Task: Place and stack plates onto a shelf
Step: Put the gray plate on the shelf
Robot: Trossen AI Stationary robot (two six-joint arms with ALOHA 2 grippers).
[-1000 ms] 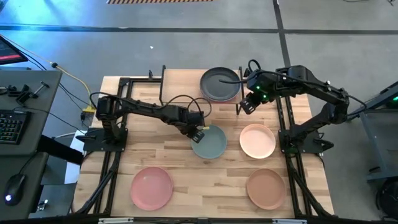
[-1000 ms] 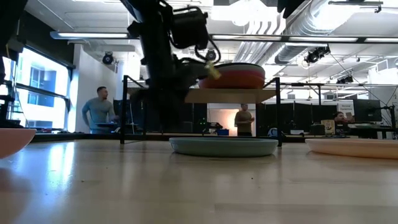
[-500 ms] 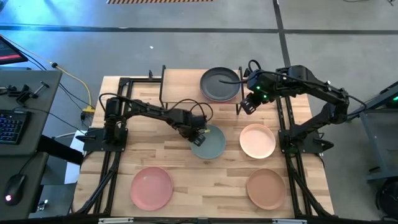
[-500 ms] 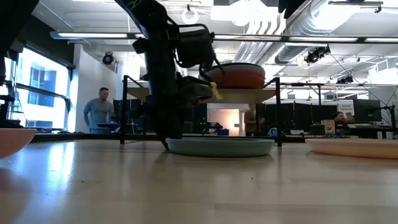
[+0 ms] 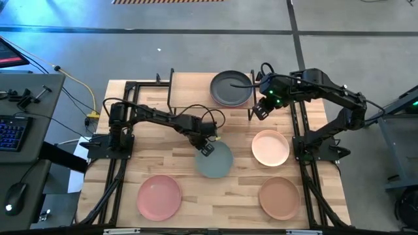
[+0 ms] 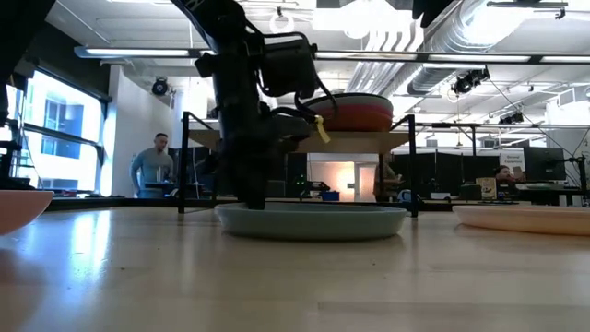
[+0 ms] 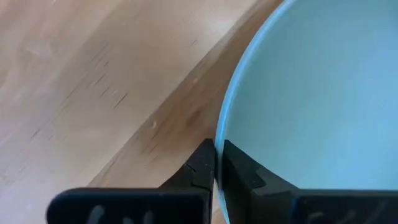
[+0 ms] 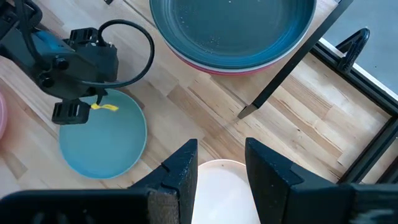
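Note:
The sage green plate (image 5: 215,160) lies on the table's middle, and my left gripper (image 5: 206,147) is shut on its far-left rim. The shelf (image 5: 196,88) stands at the far edge. On its right half sits a stack of plates (image 6: 348,111), the charcoal plate (image 5: 230,88) on top and reddish ones beneath. My right gripper (image 5: 260,108) hangs open just right of the shelf, above the cream-peach plate (image 5: 270,147). The light pink plate (image 5: 159,197) and the tan plate (image 5: 279,198) rest near the table's near edge. My left gripper pinches the sage green plate's rim (image 7: 219,132) at its far-left side, one finger (image 7: 241,173) inside the plate and the other (image 7: 202,167) outside. The fingers point down from above. The plate sits flat on the table (image 6: 313,221).
The shelf's left half (image 5: 188,88) is bare wood. Its thin black legs (image 8: 283,68) stand between my right gripper and the stack. Black arm frames (image 5: 121,140) run along both table sides. People (image 6: 150,166) stand in the room behind the table.
My left gripper came down onto the sage green plate's far-left rim, then moved toward the table's near edge. The plate slid along the table with it, toward the near edge and slightly left, and stayed flat.

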